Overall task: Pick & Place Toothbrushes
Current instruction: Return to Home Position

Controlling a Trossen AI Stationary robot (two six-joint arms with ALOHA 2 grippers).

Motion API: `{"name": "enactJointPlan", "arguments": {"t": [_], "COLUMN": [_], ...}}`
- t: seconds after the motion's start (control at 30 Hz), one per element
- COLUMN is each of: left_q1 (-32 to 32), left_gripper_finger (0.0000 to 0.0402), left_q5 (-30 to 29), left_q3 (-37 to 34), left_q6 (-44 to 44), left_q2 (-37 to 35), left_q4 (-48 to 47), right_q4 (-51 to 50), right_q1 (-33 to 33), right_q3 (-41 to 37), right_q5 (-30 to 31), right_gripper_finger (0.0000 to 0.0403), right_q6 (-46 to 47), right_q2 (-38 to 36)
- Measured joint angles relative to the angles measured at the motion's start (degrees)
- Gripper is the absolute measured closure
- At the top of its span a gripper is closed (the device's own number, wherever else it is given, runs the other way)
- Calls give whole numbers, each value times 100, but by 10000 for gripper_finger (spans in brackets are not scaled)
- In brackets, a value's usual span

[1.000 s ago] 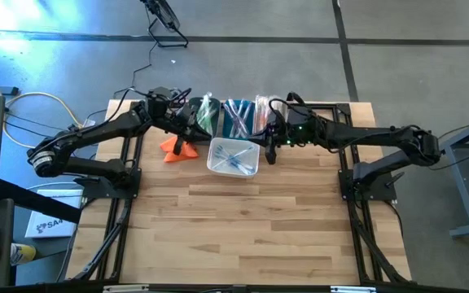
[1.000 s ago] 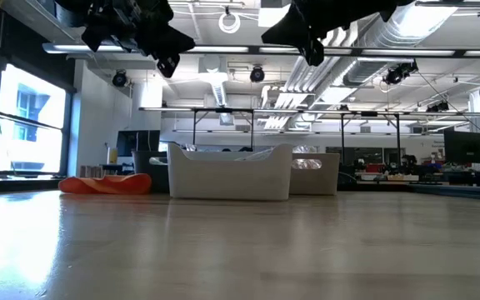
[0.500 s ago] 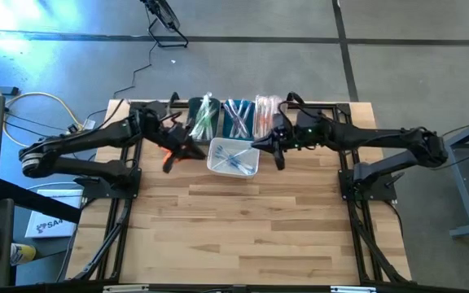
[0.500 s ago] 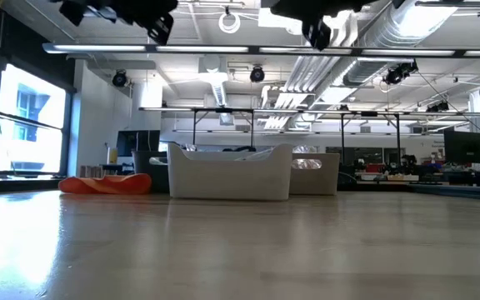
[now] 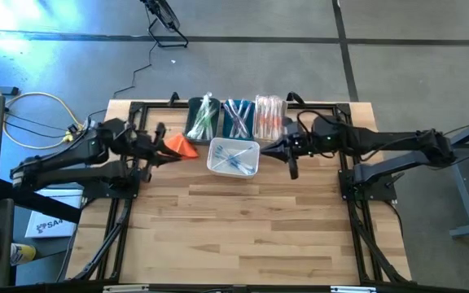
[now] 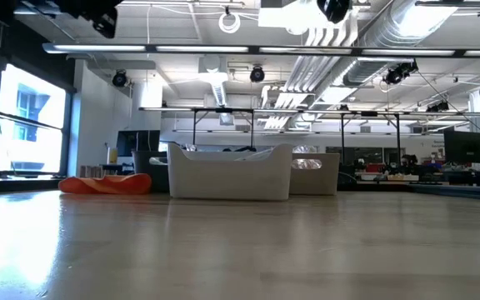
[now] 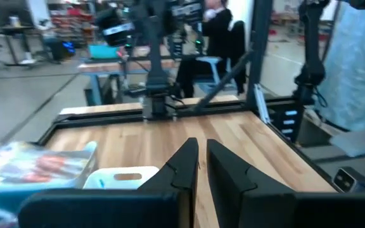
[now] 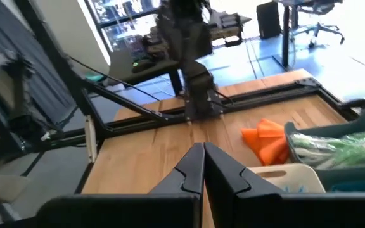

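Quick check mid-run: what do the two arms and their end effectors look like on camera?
Both the left arm and the right arm are black, built of slim jointed links. The left end effector and the right end effector each carry two matte black, angular fingers that taper to narrow tips, mounted on a black crossbar. No markings are legible.

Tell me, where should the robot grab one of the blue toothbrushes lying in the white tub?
Mid-handle, from straight above. The blue toothbrushes lie flat and seem crisscrossed in the open-topped white tub, whose walls would likely block a sideways approach. Pinching across the thin handle's middle looks safest.
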Motion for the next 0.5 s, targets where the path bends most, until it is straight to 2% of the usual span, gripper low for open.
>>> {"name": "enactJointPlan", "arguments": {"t": [0.13,0.27,0.5], "left_q1": [2,0,0], "left_gripper_finger": [371,371,371], "left_q5": [-192,-406,-910], "left_q3": [-247,-389,-577], "left_q6": [-116,-120,-268], "left_q2": [-810,-1608,-2616], "left_q4": [-274,-655,-1157], "right_q4": [-121,-296,-330], "right_q1": [155,338,567], "right_q3": [0,0,-2], "right_q5": [92,517,746], "right_gripper_finger": [401,401,401], "right_q6": [-64,-72,-158], "right_q2": [-249,-436,-725]}}
